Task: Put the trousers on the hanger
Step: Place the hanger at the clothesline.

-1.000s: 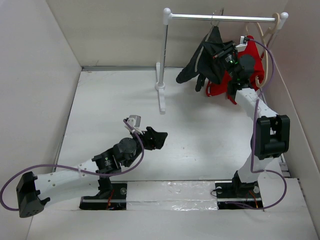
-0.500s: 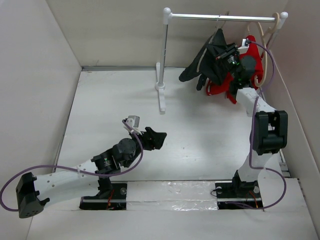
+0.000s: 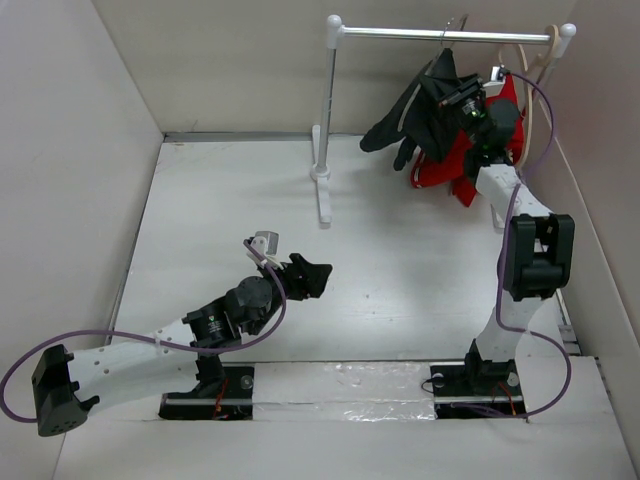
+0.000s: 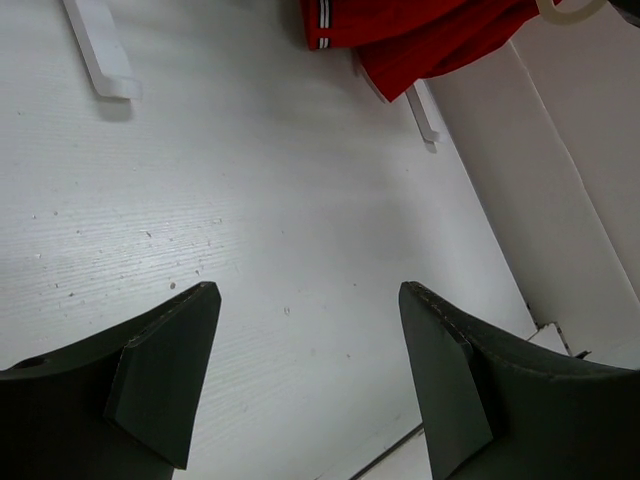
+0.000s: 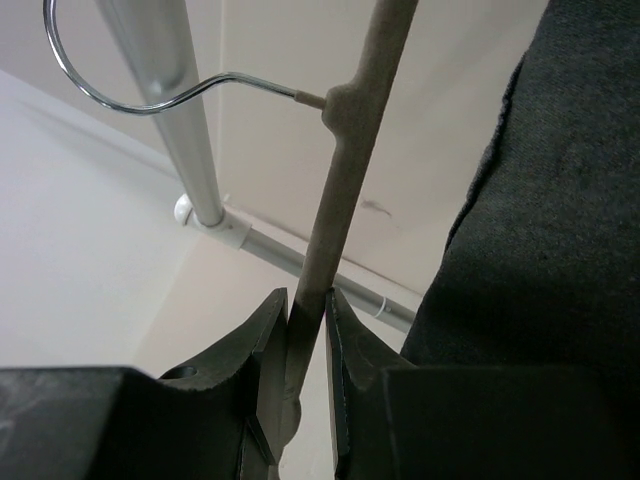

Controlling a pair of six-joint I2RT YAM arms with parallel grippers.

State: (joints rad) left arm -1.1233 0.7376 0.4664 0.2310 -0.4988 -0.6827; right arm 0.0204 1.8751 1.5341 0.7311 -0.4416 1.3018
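Note:
The black-charcoal trousers (image 3: 420,105) hang draped over the thin grey hanger (image 3: 455,27), high at the back right under the rack's rail. My right gripper (image 3: 463,95) is shut on the hanger's grey frame bar (image 5: 340,180), which runs up between its jaws. The wire hook (image 5: 100,95) curves around the rail (image 5: 170,110); whether it rests on it I cannot tell. Dark trouser cloth (image 5: 540,200) fills the right of the right wrist view. My left gripper (image 3: 310,275) hovers low over the table's middle, open (image 4: 310,370), holding nothing.
A white clothes rack has its post (image 3: 328,110) and foot (image 3: 322,195) at the back centre. A red garment (image 3: 455,165) hangs behind the trousers on a cream hanger (image 3: 545,60). White walls enclose the table left, back and right.
My right arm has moved the hanger and trousers slightly to the right, bringing the hook to the rail. The left arm has stayed still.

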